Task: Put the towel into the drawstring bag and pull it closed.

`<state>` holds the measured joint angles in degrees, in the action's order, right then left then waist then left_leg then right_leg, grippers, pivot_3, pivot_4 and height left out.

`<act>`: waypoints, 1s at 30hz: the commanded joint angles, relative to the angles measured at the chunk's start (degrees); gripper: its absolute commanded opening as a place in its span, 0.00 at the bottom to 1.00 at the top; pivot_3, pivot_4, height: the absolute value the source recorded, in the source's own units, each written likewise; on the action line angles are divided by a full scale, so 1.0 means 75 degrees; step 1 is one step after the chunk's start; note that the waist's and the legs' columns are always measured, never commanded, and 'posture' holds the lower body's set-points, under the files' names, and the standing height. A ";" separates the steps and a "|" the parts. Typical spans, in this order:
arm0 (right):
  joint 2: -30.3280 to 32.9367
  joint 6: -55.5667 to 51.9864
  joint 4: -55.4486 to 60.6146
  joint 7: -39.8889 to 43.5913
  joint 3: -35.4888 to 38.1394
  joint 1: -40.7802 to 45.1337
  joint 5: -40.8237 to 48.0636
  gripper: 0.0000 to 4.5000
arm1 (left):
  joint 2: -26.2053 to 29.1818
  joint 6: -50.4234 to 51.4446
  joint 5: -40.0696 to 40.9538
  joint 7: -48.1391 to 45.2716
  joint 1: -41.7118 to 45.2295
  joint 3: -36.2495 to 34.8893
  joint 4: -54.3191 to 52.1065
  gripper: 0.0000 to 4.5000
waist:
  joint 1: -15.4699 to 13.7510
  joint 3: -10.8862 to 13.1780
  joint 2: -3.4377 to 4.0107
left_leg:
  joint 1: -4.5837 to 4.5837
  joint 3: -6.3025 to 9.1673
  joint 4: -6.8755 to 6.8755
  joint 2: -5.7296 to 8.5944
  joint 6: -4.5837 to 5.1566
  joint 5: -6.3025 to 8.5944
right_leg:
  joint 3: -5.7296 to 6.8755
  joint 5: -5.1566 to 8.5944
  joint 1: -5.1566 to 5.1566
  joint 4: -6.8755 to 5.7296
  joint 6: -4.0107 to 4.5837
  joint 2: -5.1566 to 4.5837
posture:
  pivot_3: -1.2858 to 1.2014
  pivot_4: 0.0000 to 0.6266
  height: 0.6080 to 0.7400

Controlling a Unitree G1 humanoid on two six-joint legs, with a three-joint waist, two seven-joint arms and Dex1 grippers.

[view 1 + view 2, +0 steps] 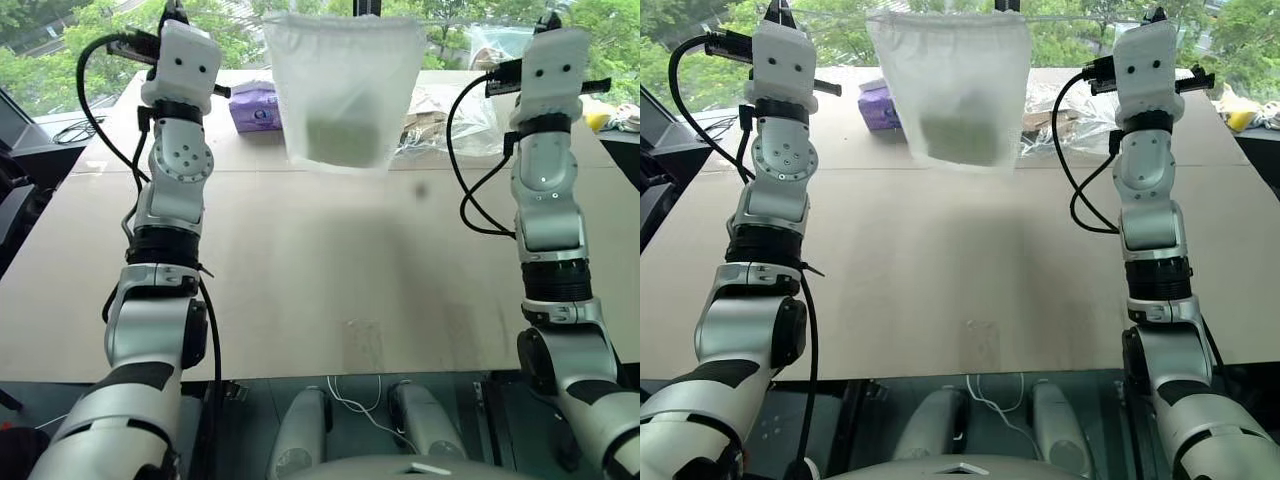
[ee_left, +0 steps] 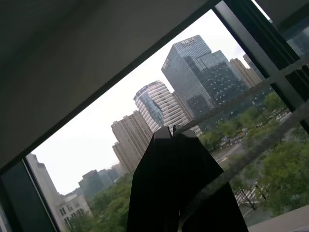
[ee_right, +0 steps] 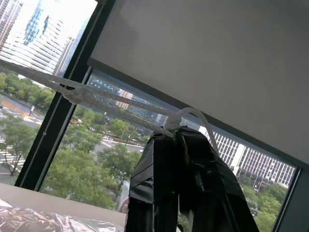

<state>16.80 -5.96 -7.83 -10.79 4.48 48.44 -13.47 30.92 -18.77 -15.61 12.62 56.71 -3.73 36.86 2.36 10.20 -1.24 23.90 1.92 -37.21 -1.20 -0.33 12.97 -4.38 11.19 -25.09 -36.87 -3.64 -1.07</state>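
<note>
A purple tissue packet (image 1: 255, 107) is seen at the far side of the brown bench (image 1: 300, 280). A crumpled clear plastic bag (image 1: 440, 120) lies further right, a yellow object (image 1: 598, 120) beyond.

Wide tan cardboard-covered tabletop (image 1: 320, 290), seam running across its far part. Beyond it, dark-framed floor-to-ceiling windows (image 2: 270, 53) with daylight. Outside: green treetops (image 3: 72, 169), glass high-rise towers (image 2: 203, 67), pale overcast sky. Plain grey roller blinds, partly lowered.
</note>
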 commanded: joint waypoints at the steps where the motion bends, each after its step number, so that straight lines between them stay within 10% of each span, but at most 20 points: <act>1: -0.0146 -0.0565 0.0001 -0.0376 0.0694 -0.0144 0.0366 0.00 | -0.0031 0.0477 0.0621 0.0086 -0.0185 -0.0645 0.0151 0.01 | 0.0015 0.0000 0.0000 | -0.0001 -0.0002 0.0000 0.0000 0.0000 0.0000 | -0.0001 0.0000 0.0000 -0.0001 0.0000 0.0000 | 0.52 0.24 1.00; 21: -0.1140 -0.2889 0.0273 -0.2352 0.2746 -0.0556 0.2374 0.00 | -0.0516 0.2394 0.2551 0.1404 -0.1150 -0.2377 0.0048 0.01 | 0.0007 -0.0002 -0.0001 | -0.0005 0.0003 -0.0011 0.0000 0.0000 0.0000 | 0.0001 -0.0002 0.0002 -0.0021 0.0002 0.0000 | 0.52 0.24 1.00; 30: -0.0736 -0.3718 0.1187 0.1721 0.0290 -0.0854 0.3552 0.00 | -0.1292 0.3007 0.3555 -0.2521 -0.0804 -0.1154 -0.0008 0.01 | 0.0006 -0.0002 0.0000 | -0.0007 0.0006 -0.0010 0.0000 0.0000 0.0000 | 0.0005 -0.0001 0.0005 -0.0019 0.0002 0.0006 | 0.52 0.24 1.00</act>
<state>10.60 -32.57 -3.39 -4.43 11.17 42.24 11.31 22.69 1.79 8.89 1.52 49.42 -15.36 38.81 2.41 10.18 -1.24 23.85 1.99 -37.30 -1.20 -0.33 12.97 -4.33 11.18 -25.02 -37.00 -3.62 -1.03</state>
